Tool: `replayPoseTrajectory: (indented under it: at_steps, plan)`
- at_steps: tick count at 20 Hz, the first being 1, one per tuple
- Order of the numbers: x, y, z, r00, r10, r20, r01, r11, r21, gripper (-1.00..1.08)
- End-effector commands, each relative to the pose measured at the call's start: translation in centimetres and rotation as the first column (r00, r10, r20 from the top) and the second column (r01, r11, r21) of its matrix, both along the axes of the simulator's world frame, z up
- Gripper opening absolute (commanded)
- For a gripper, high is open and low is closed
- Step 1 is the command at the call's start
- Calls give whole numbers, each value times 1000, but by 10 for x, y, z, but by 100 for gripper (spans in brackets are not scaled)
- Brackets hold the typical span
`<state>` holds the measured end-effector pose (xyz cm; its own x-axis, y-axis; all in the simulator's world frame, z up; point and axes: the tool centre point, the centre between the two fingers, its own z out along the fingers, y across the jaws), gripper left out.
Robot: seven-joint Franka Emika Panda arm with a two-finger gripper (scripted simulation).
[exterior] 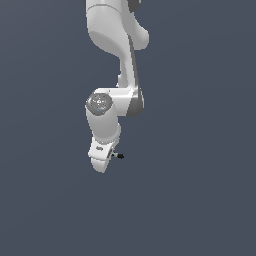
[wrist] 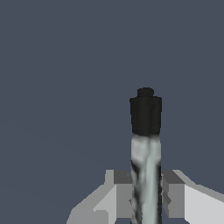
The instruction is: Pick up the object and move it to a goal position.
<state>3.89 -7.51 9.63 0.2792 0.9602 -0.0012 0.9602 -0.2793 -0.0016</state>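
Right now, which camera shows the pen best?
The wrist view: the pen stands out clearly, grey shaft clamped between the gripper fingers, black cap sticking out past them. In the exterior view only a tiny dark tip shows beside the gripper, toward the exterior view's right.

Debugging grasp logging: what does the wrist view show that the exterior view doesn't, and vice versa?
Wrist view only: two grey fingers pressed against the light grey shaft, one on each side, with the black cap jutting past them.

Exterior view only: the white arm reaching down from above, and where the gripper sits in the scene.

Both: the pen-like stick clamped in the gripper, against a plain dark grey-blue background. No goal marker is visible in either.
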Motion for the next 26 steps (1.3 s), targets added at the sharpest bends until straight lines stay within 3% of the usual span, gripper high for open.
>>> replayPoseTrajectory:
  at_steps: [1, 18, 26]
  plan:
    - [-4, -11, 28, 1000, 0, 1, 0, 1000, -1, -100]
    - [-32, -85, 222, 1000, 1, 2, -1, 1000, 2, -100]
    - [-38, -110, 282, 1000, 0, 2, 0, 1000, 2, -100]
